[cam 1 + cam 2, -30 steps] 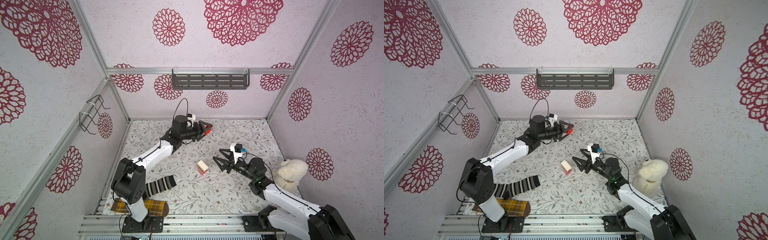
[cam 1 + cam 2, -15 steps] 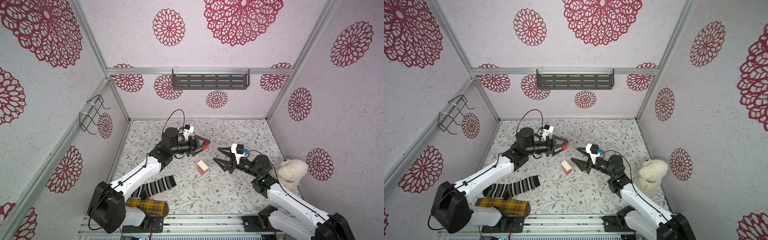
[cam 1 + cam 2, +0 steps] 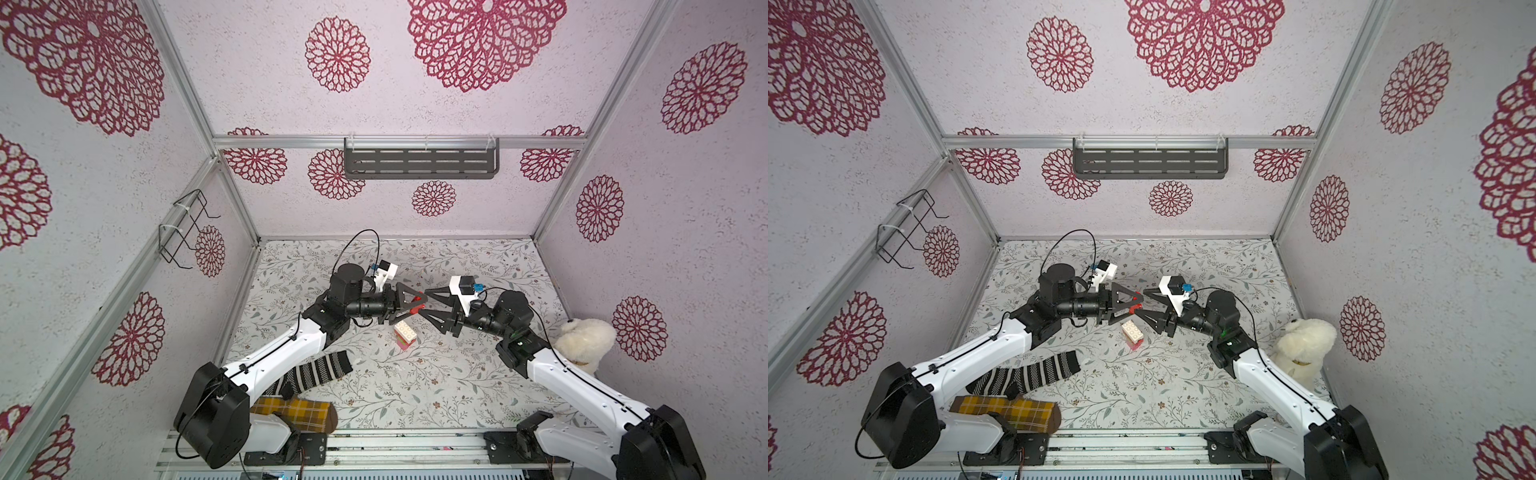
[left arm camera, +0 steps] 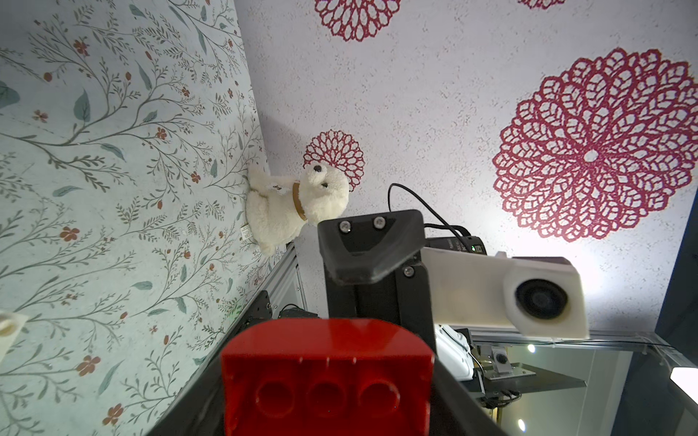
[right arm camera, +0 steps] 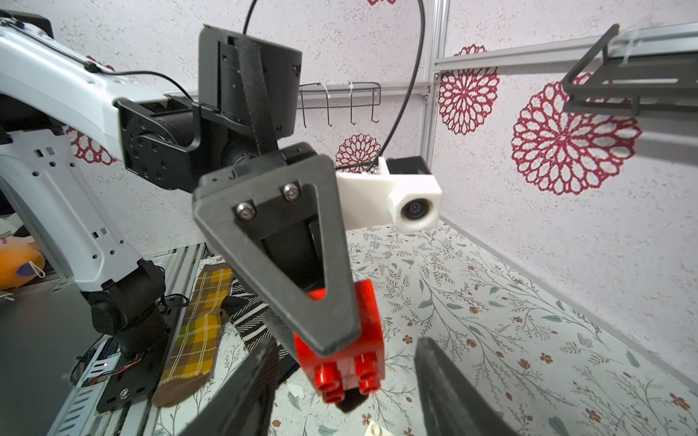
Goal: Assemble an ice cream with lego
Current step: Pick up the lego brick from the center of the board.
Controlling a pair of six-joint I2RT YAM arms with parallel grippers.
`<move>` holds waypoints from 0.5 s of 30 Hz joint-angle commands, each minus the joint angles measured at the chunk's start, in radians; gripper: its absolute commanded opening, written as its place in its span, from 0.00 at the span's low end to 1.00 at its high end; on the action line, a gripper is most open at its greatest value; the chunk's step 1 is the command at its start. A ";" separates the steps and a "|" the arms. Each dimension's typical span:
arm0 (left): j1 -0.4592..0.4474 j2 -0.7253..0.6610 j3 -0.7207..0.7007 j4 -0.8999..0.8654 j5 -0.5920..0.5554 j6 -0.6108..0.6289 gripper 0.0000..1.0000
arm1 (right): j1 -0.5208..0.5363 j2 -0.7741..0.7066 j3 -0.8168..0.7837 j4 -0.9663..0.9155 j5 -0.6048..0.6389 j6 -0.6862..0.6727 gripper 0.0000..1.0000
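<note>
The left hand (image 3: 419, 304) pinched a red brick (image 5: 342, 358) in the air, mid-frame in both top views. The right hand (image 5: 346, 341) was spread around it, not touching. It should likely close straight on the studded end before the left lets go. Only the right wrist view showed those gaps. The top views showed the white-topped stack (image 3: 404, 333) whole, just below on the tabletop (image 3: 457, 386).

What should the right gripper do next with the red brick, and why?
Probably close the right gripper on the red brick: its open jaws flank the studded end, while the left gripper holds the other end in mid-air.
</note>
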 commanded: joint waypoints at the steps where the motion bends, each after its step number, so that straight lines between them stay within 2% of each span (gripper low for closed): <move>1: -0.008 -0.023 0.000 0.039 0.013 0.001 0.04 | 0.000 0.009 0.027 0.007 -0.019 -0.016 0.61; 6: -0.011 -0.014 -0.004 0.076 0.016 -0.023 0.05 | 0.011 0.032 0.047 0.031 -0.032 -0.001 0.58; 13: -0.017 0.001 -0.002 0.092 0.017 -0.028 0.06 | 0.018 0.054 0.066 0.058 -0.041 0.035 0.43; 15: -0.017 0.002 -0.002 0.099 0.019 -0.030 0.09 | 0.018 0.058 0.075 0.044 -0.042 0.040 0.38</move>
